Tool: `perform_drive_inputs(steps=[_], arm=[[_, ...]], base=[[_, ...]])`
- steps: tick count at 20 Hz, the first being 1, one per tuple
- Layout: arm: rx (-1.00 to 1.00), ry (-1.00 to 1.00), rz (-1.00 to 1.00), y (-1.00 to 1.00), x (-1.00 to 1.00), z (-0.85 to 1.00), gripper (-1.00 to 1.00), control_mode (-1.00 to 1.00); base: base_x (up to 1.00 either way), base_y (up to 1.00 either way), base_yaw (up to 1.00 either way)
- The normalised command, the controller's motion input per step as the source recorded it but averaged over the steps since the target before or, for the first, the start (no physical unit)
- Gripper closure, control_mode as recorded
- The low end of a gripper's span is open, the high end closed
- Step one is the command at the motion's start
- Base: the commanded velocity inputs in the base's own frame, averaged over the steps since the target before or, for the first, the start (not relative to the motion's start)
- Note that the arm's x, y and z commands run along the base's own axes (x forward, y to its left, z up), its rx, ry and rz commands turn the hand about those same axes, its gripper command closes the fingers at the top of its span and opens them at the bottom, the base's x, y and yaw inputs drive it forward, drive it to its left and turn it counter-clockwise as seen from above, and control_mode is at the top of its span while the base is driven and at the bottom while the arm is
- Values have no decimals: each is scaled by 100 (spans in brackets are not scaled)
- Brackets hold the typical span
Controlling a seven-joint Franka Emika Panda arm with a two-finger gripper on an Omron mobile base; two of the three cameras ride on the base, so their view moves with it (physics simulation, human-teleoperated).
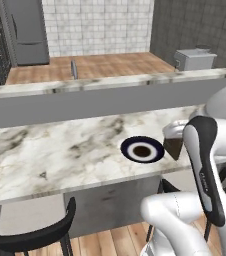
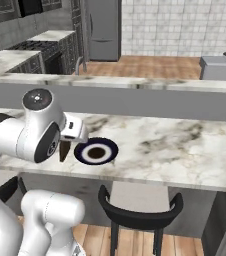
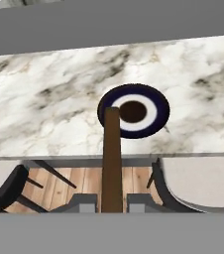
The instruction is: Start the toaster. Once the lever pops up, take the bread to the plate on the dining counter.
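End effector (image 3: 112,201): closed narrowly on the bread; in the hand view the two dark fingertips are seen pressed against either face of the slice.
Bread (image 3: 112,158): held edge-on in the hand view, seen as a thin brown strip running up from the fingertips, its far end overlapping the near rim of the plate in that picture. Whether it touches the plate cannot be told.
Bread, base views: seen as a dark brown slab (image 1: 174,148) hanging under the white hand in the left base view, just beside the plate; in the right base view only a narrow brown sliver (image 2: 63,151) is shown beside the arm's joint.
Plate (image 3: 133,110): dark navy rim, white ring, dark round centre; set flat on the surface near its front edge.
Surface (image 1: 60,150): the dining counter, white marble with gray-brown veins, a raised gray ledge behind it.
Stools: a dark stool (image 2: 140,212) is seen below the front edge in the right base view; another dark seat back (image 1: 32,235) is seen at lower left in the left base view.
Left base view extra: a boxy gray object (image 1: 194,59) beyond the ledge; its identity cannot be told.
Right base view extra: a stove and dark cabinets (image 2: 40,50) at the far left.
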Motion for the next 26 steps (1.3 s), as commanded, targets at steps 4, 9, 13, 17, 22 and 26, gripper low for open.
perform_drive_inputs(steps=[4,9,13,17,22,26], arm=[[9,0,0,1,53,-3,100,-100],[2,2,0,9,49,-18,100,-100],[0,6,-5,24,40,-25,100,-100],[1,6,-1,5,35,-27,100,-100],[1,6,-1,0,41,-33,100,-100],[4,9,0,0,45,-30,100,-100]], base=[[0,0,0],[0,0,0],[0,0,0],[0,0,0],[0,0,0],[0,0,0]])
